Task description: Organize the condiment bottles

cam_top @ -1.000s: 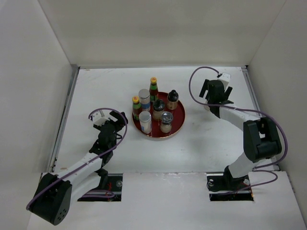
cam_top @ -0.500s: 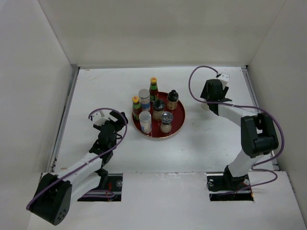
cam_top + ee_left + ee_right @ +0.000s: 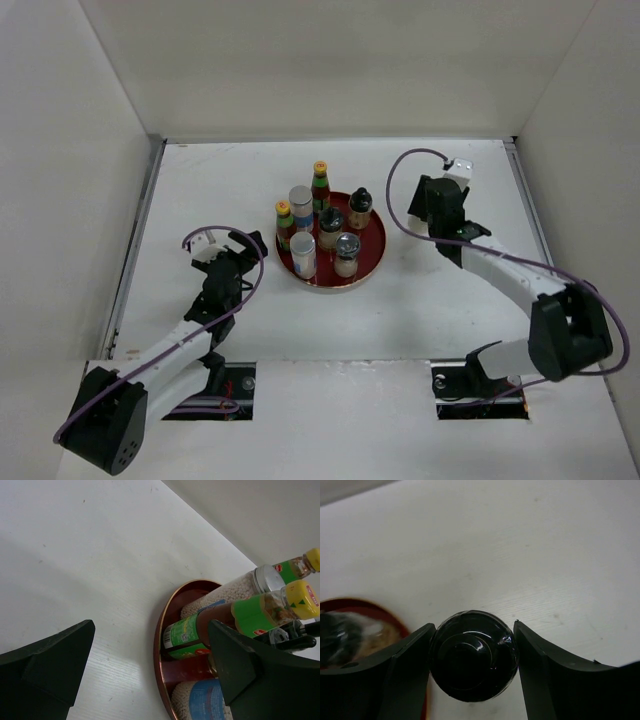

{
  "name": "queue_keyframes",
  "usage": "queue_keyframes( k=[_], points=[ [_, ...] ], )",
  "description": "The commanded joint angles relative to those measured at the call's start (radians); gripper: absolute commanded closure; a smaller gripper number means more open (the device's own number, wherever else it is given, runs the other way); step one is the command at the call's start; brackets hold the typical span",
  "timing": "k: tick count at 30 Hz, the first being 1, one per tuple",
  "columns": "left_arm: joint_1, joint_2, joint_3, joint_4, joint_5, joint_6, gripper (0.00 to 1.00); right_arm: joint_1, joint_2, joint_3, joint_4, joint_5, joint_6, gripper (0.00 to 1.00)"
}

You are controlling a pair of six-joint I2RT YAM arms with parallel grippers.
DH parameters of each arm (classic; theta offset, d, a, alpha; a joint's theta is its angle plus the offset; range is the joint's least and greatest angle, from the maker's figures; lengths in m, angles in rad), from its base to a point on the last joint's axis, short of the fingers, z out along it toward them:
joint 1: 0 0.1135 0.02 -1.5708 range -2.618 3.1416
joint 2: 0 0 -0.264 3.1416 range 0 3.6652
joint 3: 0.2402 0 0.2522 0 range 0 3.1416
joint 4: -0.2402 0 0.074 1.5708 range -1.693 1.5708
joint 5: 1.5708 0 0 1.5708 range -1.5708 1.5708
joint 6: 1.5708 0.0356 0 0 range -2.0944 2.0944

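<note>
black-capped bottle (image 3: 470,655) sat pinched between the fingers of the right pincer (image 3: 473,630), near the right side of the red plate (image 3: 373,252). seven other bottles (image 3: 331,228) stood on that plate on the white counter (image 3: 450,300). the left pincer (image 3: 238,248) hung spread wide, near the plate's left side.

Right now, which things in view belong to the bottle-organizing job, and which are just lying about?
Job: seven standing condiment bottles; black-capped bottle in the right gripper; red plate.
Just there: purple arm cables.
</note>
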Motion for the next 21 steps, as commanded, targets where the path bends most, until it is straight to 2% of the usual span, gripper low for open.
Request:
queue_keyframes(
  k=[1, 5, 8, 18, 19, 21],
  points=[
    [0.006, -0.025, -0.012, 0.041, -0.015, 0.006, 0.00, 0.105, -0.108, -0.011, 0.091, -0.030, 0.021, 0.45],
    [0.007, -0.022, -0.012, 0.046, -0.029, 0.006, 0.00, 0.229, -0.117, -0.023, 0.140, -0.059, 0.044, 0.45],
    [0.007, -0.022, -0.010, 0.038, -0.033, 0.008, 0.00, 0.278, -0.057, 0.003, 0.188, -0.071, 0.037, 0.45],
    [0.015, -0.027, -0.013, 0.031, -0.047, 0.008, 0.00, 0.298, 0.151, 0.043, 0.272, -0.082, 0.042, 0.42],
    [0.015, -0.027, -0.012, 0.029, -0.046, 0.008, 0.00, 0.298, 0.165, 0.043, 0.277, -0.082, 0.041, 0.40],
    [0.015, -0.025, -0.012, 0.029, -0.047, 0.009, 0.00, 0.305, 0.174, 0.044, 0.281, -0.075, 0.037, 0.27]
  ],
)
